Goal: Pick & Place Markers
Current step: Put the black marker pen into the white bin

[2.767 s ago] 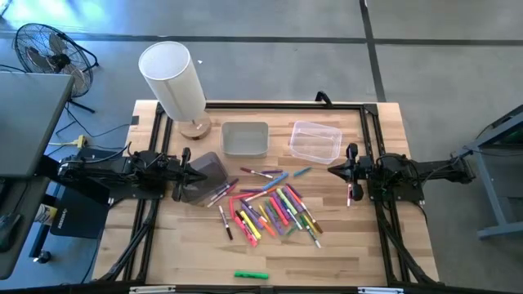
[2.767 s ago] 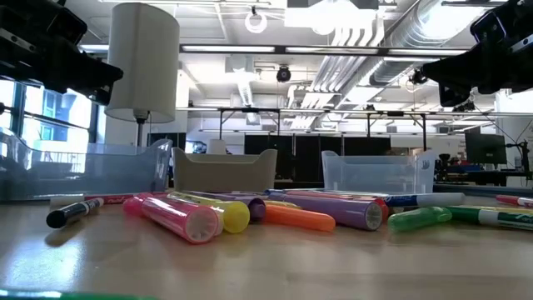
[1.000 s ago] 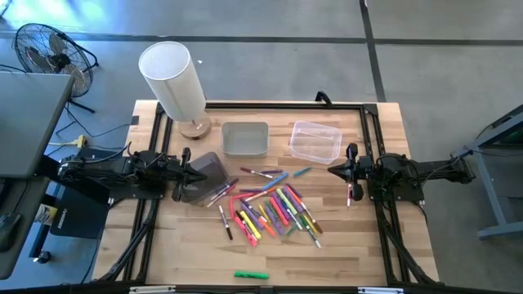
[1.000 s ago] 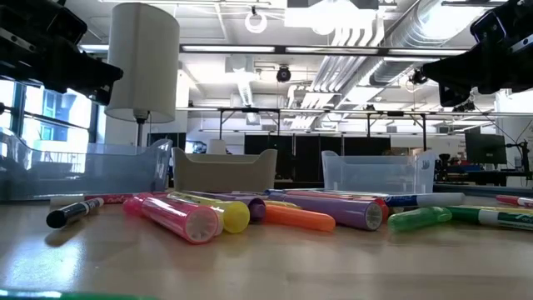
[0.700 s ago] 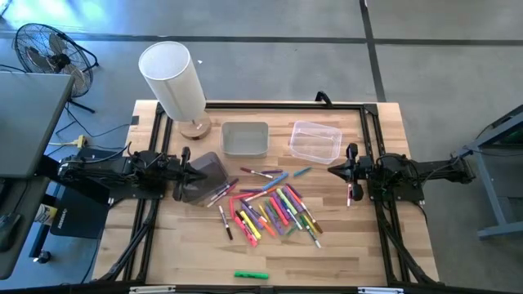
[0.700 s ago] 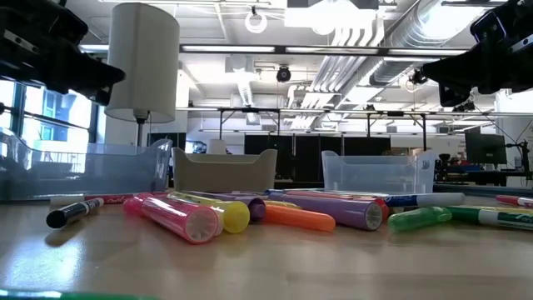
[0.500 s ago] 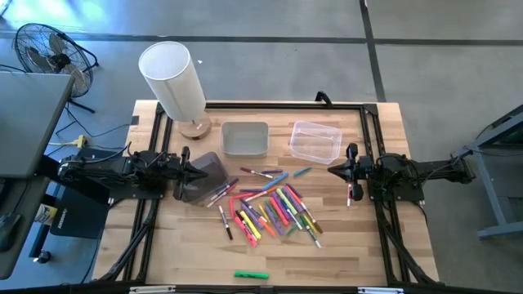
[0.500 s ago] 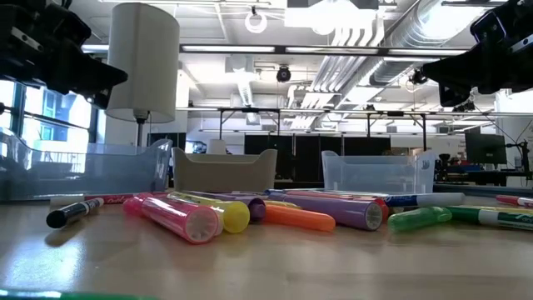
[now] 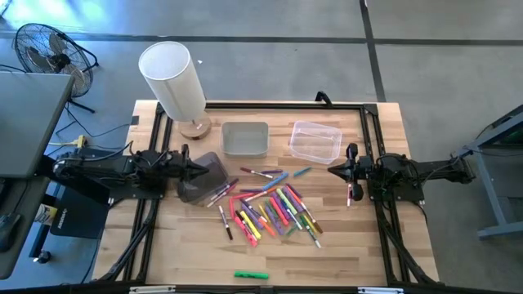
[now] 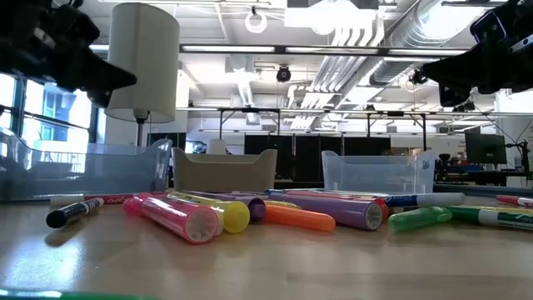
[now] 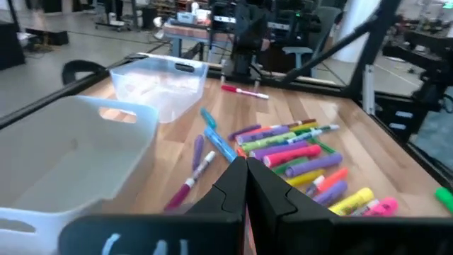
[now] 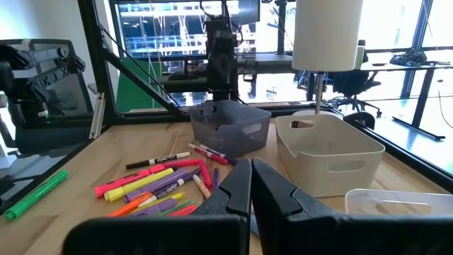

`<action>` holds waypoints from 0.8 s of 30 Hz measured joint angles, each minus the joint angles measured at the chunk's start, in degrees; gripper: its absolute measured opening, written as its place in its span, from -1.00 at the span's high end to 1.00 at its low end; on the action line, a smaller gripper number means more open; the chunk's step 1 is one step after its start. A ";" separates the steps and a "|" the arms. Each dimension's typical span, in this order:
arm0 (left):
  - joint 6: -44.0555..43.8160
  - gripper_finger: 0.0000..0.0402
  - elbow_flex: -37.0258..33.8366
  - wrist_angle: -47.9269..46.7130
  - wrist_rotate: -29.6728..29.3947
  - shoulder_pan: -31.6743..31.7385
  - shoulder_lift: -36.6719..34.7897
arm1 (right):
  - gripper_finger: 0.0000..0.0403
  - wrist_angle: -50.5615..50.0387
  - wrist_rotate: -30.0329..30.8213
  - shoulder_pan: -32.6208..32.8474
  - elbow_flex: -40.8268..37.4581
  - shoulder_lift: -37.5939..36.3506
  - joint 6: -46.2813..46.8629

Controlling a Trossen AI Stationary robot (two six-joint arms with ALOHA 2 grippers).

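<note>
With both grippers closed and empty, you should pinch the light, rigid, roll-prone markers (image 9: 270, 208) mid-barrel.

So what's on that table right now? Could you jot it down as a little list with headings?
Table: wooden top
Markers: colourful pile lying mid-table; one green marker apart near the front edge; one red marker beside the right arm
Bins: grey bin and clear bin at the back, dark bin at the left
Lamp: white shade, back left corner
Left gripper: shut, empty, over the dark bin
Right gripper: shut, empty, right of the pile
</note>
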 joint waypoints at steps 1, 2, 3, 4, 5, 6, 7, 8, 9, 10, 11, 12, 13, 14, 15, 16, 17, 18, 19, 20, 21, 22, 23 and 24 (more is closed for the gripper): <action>0.00 1.00 1.31 0.74 -0.29 0.00 1.89 | 1.00 0.00 0.00 0.00 -0.02 0.00 0.00; 0.00 1.00 2.83 0.95 -0.38 0.02 3.97 | 1.00 -0.01 0.01 -0.01 -0.01 0.01 0.00; 0.00 1.00 4.52 0.79 -0.38 0.01 6.12 | 1.00 -0.02 0.01 -0.01 -0.01 0.00 0.00; 0.00 1.00 6.42 0.43 -0.38 0.00 8.41 | 1.00 -0.01 0.00 0.00 -0.02 0.01 0.00; 0.00 1.00 8.43 -0.12 -0.35 0.00 10.75 | 1.00 -0.01 0.01 -0.01 -0.01 0.02 0.00; 0.01 1.00 10.49 -0.71 -0.37 0.00 13.14 | 1.00 -0.01 0.01 -0.01 0.00 0.01 0.00; 0.00 1.00 12.69 -1.61 -0.42 0.00 15.50 | 1.00 -0.02 0.01 -0.02 -0.02 0.02 0.00; 0.00 1.00 14.81 -2.33 -0.65 0.00 17.92 | 1.00 0.00 0.02 -0.01 -0.01 0.01 0.00; 0.00 1.00 17.02 -3.45 -0.96 0.00 20.41 | 1.00 -0.02 0.00 0.00 -0.02 0.02 0.00; -0.22 1.00 19.16 -4.45 -1.32 0.00 22.83 | 1.00 0.00 0.00 0.00 -0.02 0.02 0.00; -0.96 1.00 21.35 -5.42 -1.65 0.00 25.23 | 1.00 -0.02 0.01 -0.01 -0.02 0.01 0.00; -2.52 1.00 23.59 -6.59 -2.11 0.00 27.63 | 1.00 -0.01 0.01 -0.01 -0.02 0.02 0.00; -4.62 1.00 25.68 -7.87 -2.75 0.00 29.94 | 1.00 -0.02 0.01 -0.01 0.00 0.02 0.00; -7.22 1.00 28.05 -9.29 -3.33 0.00 32.42 | 1.00 -0.02 0.00 0.00 -0.02 0.02 0.00; -10.06 1.00 30.46 -10.36 -4.13 0.00 34.91 | 1.00 -0.02 0.00 -0.02 0.00 0.02 0.00; -12.94 1.00 32.80 -12.04 -4.74 0.00 37.34 | 1.00 -0.02 0.02 0.00 -0.01 0.02 0.00; -15.71 1.00 35.12 -14.52 -4.92 0.02 39.73 | 1.00 -0.02 0.01 -0.01 0.00 0.01 0.00; -18.52 1.00 37.42 -17.26 -5.05 0.02 41.90 | 1.00 -0.01 0.00 -0.01 -0.02 0.00 0.00; -21.14 1.00 39.75 -19.93 -5.04 -0.06 43.91 | 1.00 -0.02 0.01 -0.02 0.00 0.01 0.00; -23.70 1.00 42.23 -22.59 -5.06 -0.36 45.85 | 1.00 -0.02 0.01 0.00 -0.02 0.00 0.00; -26.16 1.00 44.59 -24.95 -5.20 -0.80 47.81 | 1.00 -0.02 0.01 -0.01 -0.01 0.02 0.00; -28.80 1.00 46.82 -27.23 -5.39 -1.37 49.90 | 1.00 -0.01 0.01 0.00 -0.01 0.01 0.00; -31.56 1.00 48.82 -29.40 -5.72 -1.95 52.09 | 1.00 0.00 0.02 -0.02 -0.02 0.00 0.00; -34.59 1.00 50.69 -31.86 -6.11 -2.61 54.24 | 1.00 -0.02 0.00 0.00 -0.02 0.02 0.00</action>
